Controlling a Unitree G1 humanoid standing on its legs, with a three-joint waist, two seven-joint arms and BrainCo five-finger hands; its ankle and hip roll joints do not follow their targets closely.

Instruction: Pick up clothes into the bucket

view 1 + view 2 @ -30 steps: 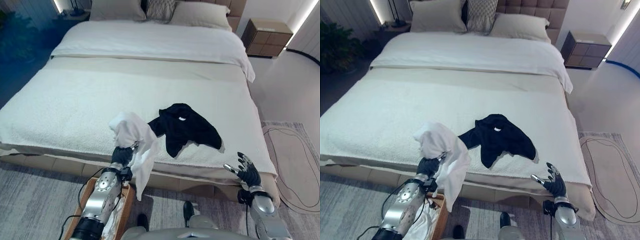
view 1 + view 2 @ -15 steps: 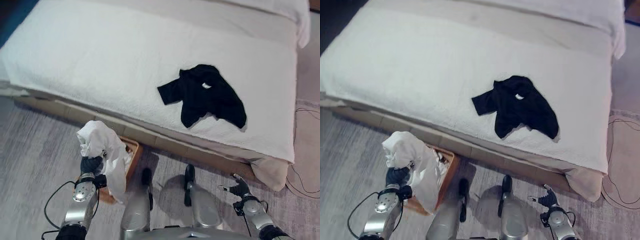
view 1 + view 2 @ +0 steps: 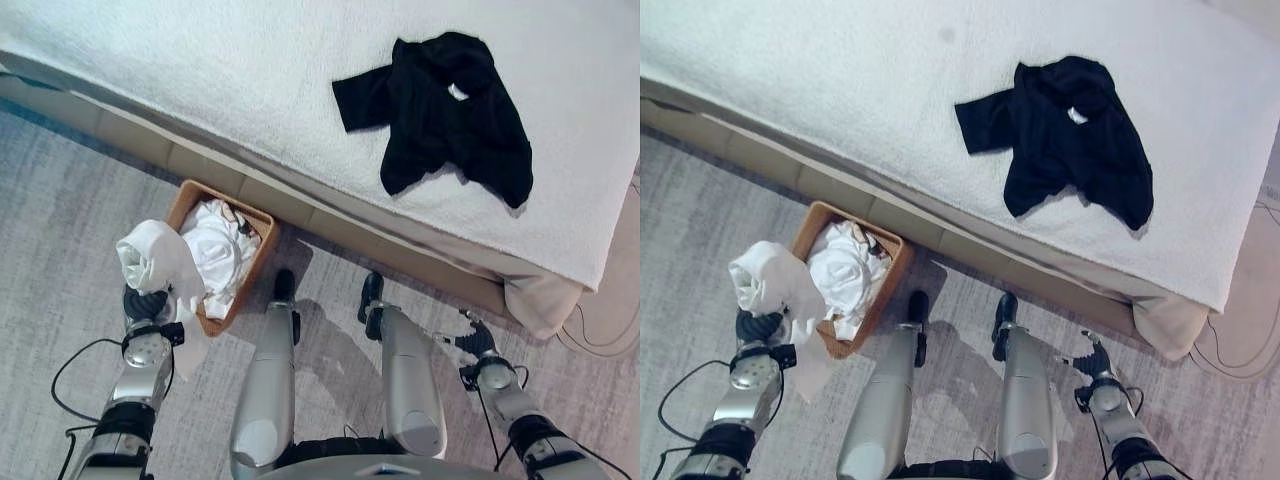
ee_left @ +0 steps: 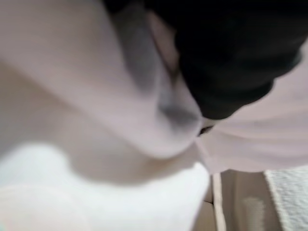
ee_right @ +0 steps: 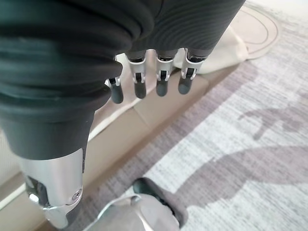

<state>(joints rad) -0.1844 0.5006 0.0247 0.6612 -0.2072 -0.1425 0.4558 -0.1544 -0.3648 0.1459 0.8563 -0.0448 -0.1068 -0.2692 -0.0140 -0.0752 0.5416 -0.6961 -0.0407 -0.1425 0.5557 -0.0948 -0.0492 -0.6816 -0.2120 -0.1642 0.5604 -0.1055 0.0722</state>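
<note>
Step in hand: a white garment (image 3: 160, 265) is held up in the left hand (image 3: 146, 304), just beside the outer rim of the bucket (image 3: 262, 248), which stands on the floor at the foot of the bed (image 3: 200, 70).
Left hand: it is clenched round the bunched white cloth; part of the cloth hangs down outside the bucket.
How it is done well: the hand should be carried across the rim, over the white clothes (image 3: 218, 250) already inside, and the hanging tail brought in before the cloth is released.
Still to collect: a black garment (image 3: 445, 110) is spread on the bed, well apart from the bucket.
Right hand (image 3: 474, 341): it is relaxed and empty, low near the floor.
Hard to make out: the fingers of the left hand are mostly covered by cloth; the left wrist view is blurred, so the grip cannot be checked there.
</note>
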